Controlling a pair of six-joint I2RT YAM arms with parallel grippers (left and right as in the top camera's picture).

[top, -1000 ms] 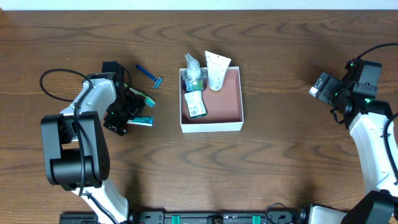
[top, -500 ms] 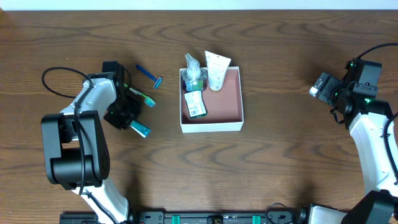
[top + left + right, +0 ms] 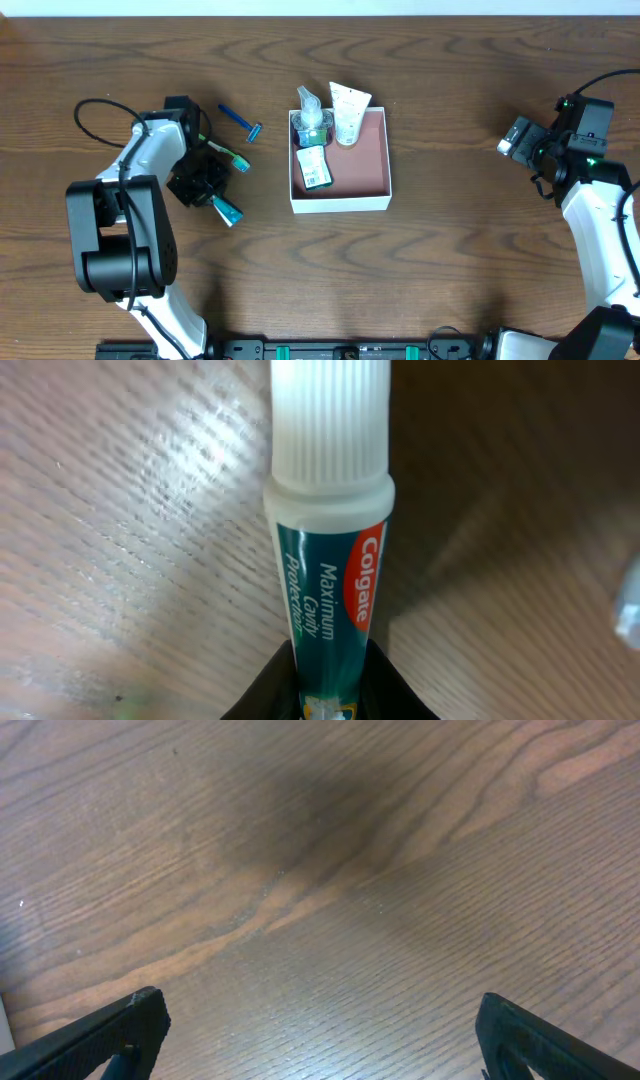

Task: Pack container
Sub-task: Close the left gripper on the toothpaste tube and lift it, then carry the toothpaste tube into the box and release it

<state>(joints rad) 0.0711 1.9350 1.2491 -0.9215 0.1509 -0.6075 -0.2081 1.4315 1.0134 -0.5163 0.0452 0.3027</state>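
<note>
The left gripper (image 3: 330, 685) clamps a teal, white-capped Colgate toothpaste tube (image 3: 325, 550) left of the square white-walled container (image 3: 340, 203). The right gripper (image 3: 320, 1040) has its jaws wide apart.

Left arm (image 3: 150, 160) is bent inward, wrist angled down. Left gripper (image 3: 208, 197) is clamped on a tube (image 3: 330, 560), gripped around its middle. Right arm (image 3: 600, 210) is folded at the far right. Right gripper (image 3: 513, 138) is held open, fingers (image 3: 110, 1030) spread well apart.

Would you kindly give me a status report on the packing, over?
Left gripper shut on Colgate toothpaste tube, left of container. Right gripper open, empty, far right. Container partly filled, lower right bare. Toothbrush, razor loose; path looks open.
</note>
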